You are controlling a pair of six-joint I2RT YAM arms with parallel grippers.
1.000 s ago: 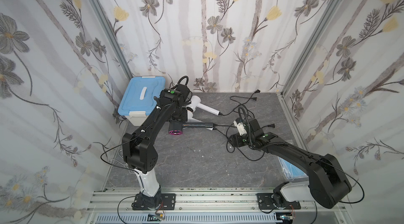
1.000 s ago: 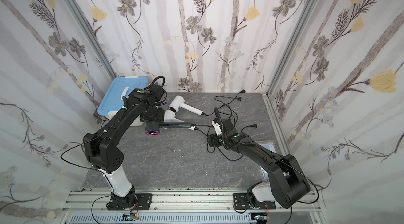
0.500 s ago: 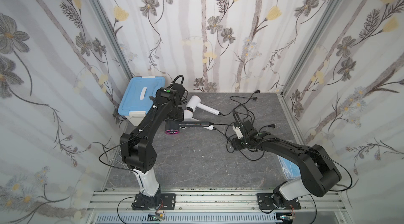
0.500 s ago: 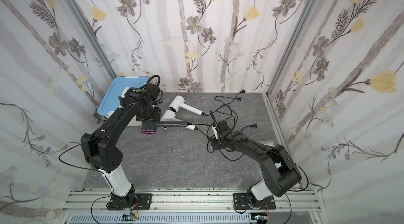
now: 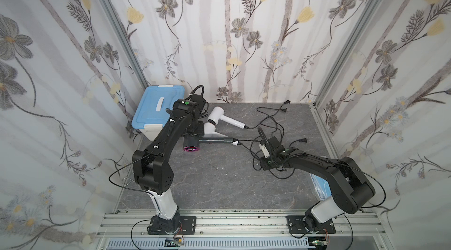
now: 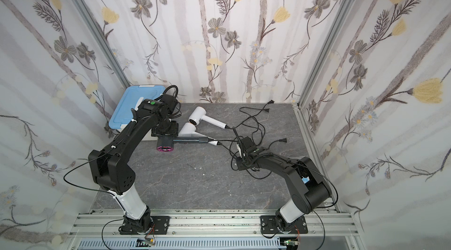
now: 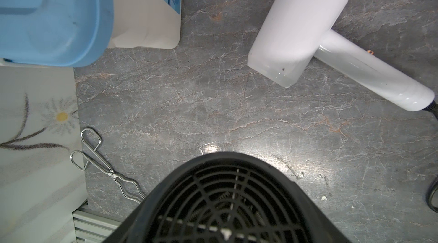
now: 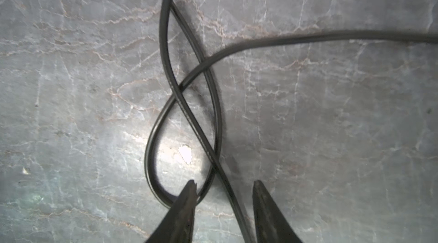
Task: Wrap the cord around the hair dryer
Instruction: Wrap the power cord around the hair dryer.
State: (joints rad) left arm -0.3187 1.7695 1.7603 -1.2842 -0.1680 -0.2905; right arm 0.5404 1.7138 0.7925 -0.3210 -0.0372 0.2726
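Hair dryer (image 5: pixel 191 143): black with a pink-ringed nozzle, held just beside the blue-lidded box (image 5: pixel 158 107) by the left gripper (image 5: pixel 192 134), whose jaws are clamped on its body. The handle points away from the box, roughly parallel to the counter (image 5: pixel 219 182).

Cord (image 8: pixel 189 120): it leaves the handle's end and falls into a loose tangle well apart from the box. None of it is wound on the dryer yet.

Right gripper (image 8: pixel 224 188): lowered to the counter at that tangle, jaws partly parted. One strand runs between the fingertips (image 8: pixel 187 196) without being pinched.

White dryers (image 5: pixel 216 118): two, lying near the box beyond the black one. Their cords run into the same tangle, and which strand belongs to which dryer cannot be told.

Step in hand, as judged: taking hold of the cord, before any winding. The next move calls for closing on the black dryer's own strand and lifting it free of the others. It is then carried round the handle while the left gripper holds the dryer steady.
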